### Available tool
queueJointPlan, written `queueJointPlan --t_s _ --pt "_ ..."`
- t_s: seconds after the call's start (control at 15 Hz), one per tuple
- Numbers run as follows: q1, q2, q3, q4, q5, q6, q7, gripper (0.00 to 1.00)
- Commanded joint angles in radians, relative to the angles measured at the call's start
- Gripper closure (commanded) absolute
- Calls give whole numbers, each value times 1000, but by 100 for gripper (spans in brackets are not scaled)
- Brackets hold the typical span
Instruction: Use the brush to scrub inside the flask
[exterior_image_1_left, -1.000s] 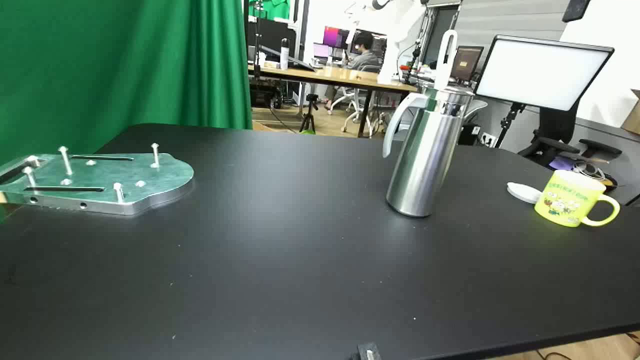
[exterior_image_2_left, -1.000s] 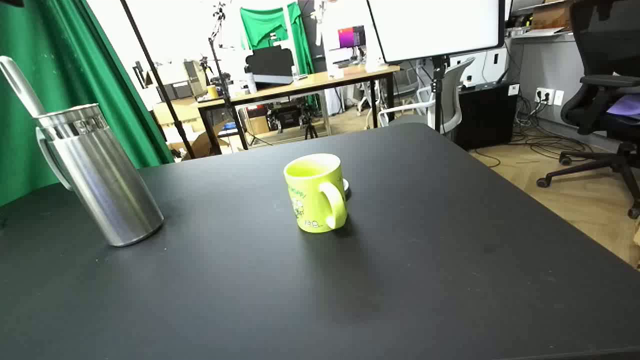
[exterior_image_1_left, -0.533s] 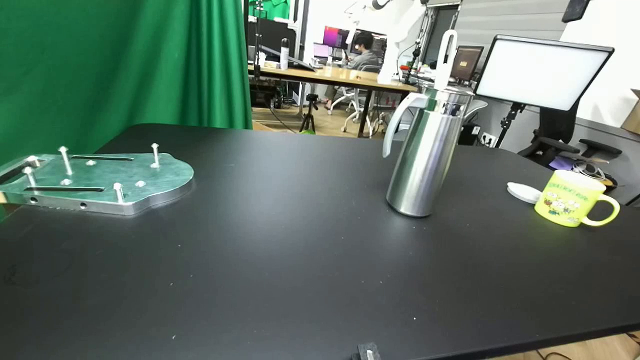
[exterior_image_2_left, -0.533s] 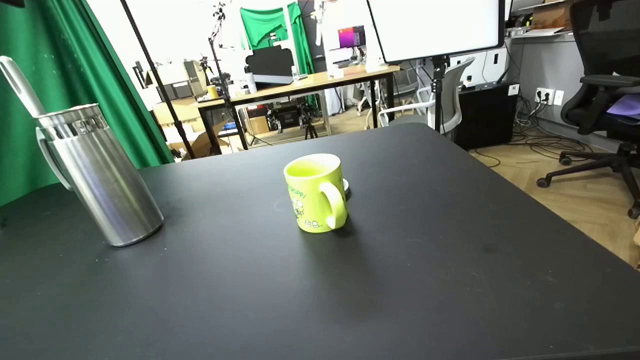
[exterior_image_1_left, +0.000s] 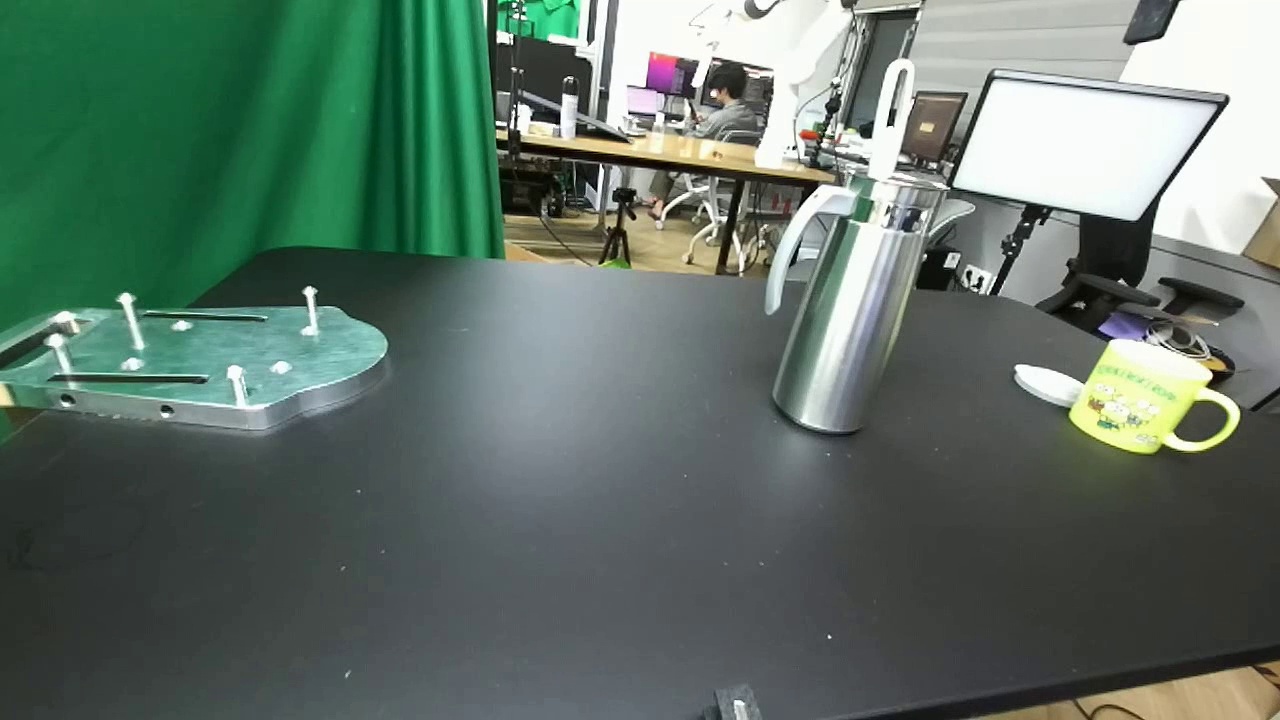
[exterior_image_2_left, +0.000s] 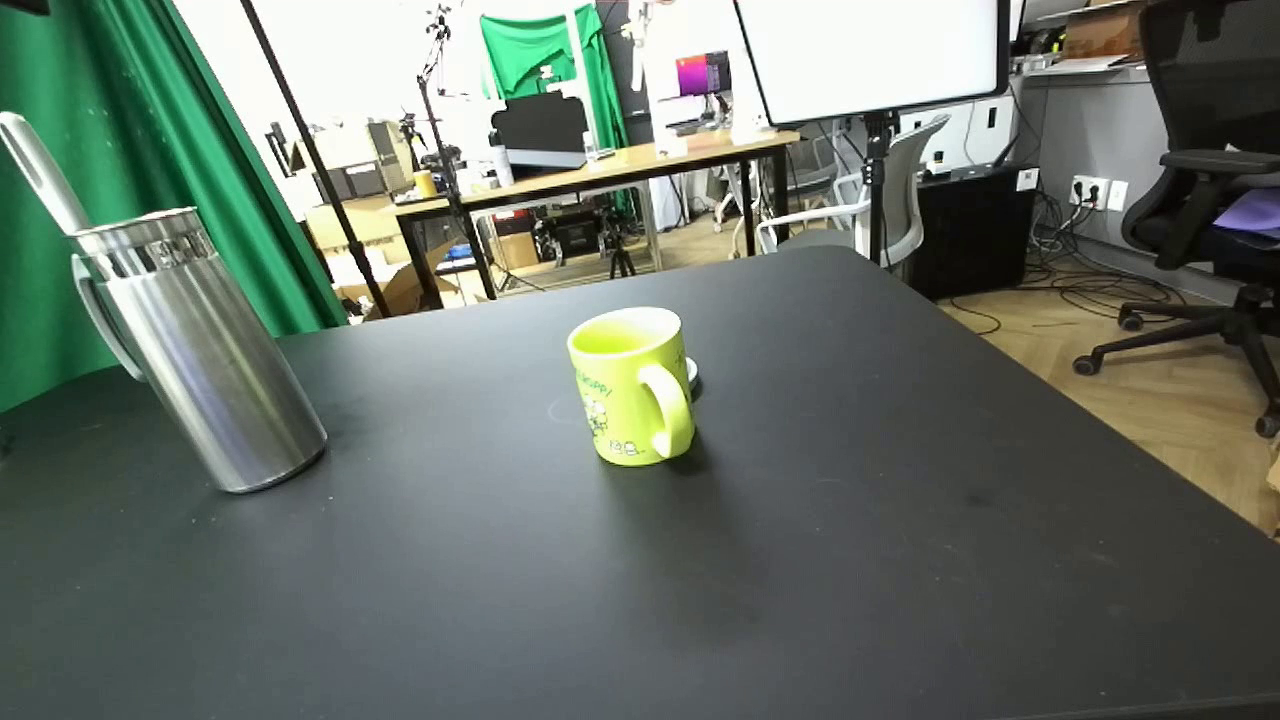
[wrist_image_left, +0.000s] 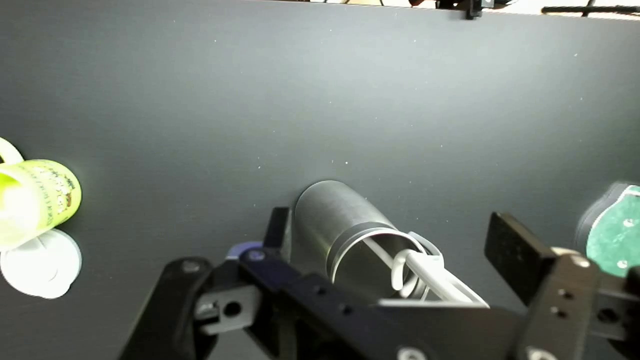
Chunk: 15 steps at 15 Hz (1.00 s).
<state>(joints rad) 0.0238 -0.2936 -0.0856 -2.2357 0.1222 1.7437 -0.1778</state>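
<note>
The flask, a tall brushed steel jug with a thin looped handle, stands on the black table in both exterior views (exterior_image_1_left: 850, 325) (exterior_image_2_left: 215, 365). It also shows below my gripper in the wrist view (wrist_image_left: 332, 207). The white brush stands in its mouth, its long handle sticking up out of the rim in both exterior views (exterior_image_1_left: 890, 125) (exterior_image_2_left: 45, 172) and in the wrist view (wrist_image_left: 432, 272). The brush's lower end is hidden inside the flask. My gripper (wrist_image_left: 395, 240) is open and empty, its fingers apart on either side of the flask mouth and brush handle, touching neither visibly.
A yellow-green mug (exterior_image_1_left: 1135, 400) stands beside a white lid (exterior_image_1_left: 1047, 385); both also show at the wrist view's left edge. A green metal plate with upright bolts (exterior_image_1_left: 220, 355) lies across the table. A small black fitting (exterior_image_1_left: 737, 703) sits at the table edge.
</note>
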Motion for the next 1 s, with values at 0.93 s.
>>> queueJointPlan --t_s 0.93 --pt "51 11 20 55 -180 -35 -692 0"
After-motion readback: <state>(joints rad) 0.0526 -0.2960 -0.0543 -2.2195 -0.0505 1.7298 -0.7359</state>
